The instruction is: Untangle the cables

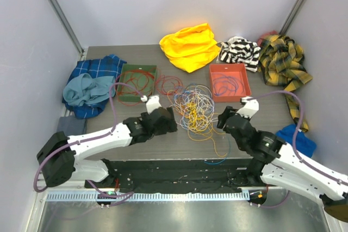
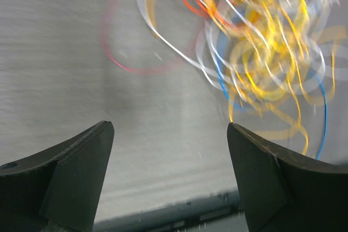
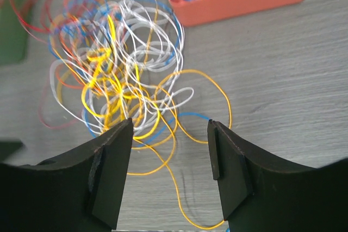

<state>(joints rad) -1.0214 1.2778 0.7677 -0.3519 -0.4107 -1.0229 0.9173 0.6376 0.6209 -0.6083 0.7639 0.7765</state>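
The cables (image 1: 196,108) lie as a loose tangle of yellow, white, orange, blue and red loops on the table between my two grippers. My left gripper (image 1: 169,119) sits at the tangle's left edge. In its wrist view the left gripper (image 2: 169,127) is open over bare table, with the blurred cables (image 2: 261,42) up and to the right. My right gripper (image 1: 223,119) sits at the tangle's right edge. The right gripper (image 3: 170,124) is open, the cables (image 3: 119,74) are ahead to the left, and one orange strand (image 3: 179,188) runs on the table below its fingers.
A green tray (image 1: 138,67) holding red wire stands back left, and an orange tray (image 1: 228,67) holding blue wire stands back right. Cloths lie around: blue ones (image 1: 89,88) left, yellow (image 1: 190,47), striped (image 1: 239,51) and plaid (image 1: 283,61) at the back.
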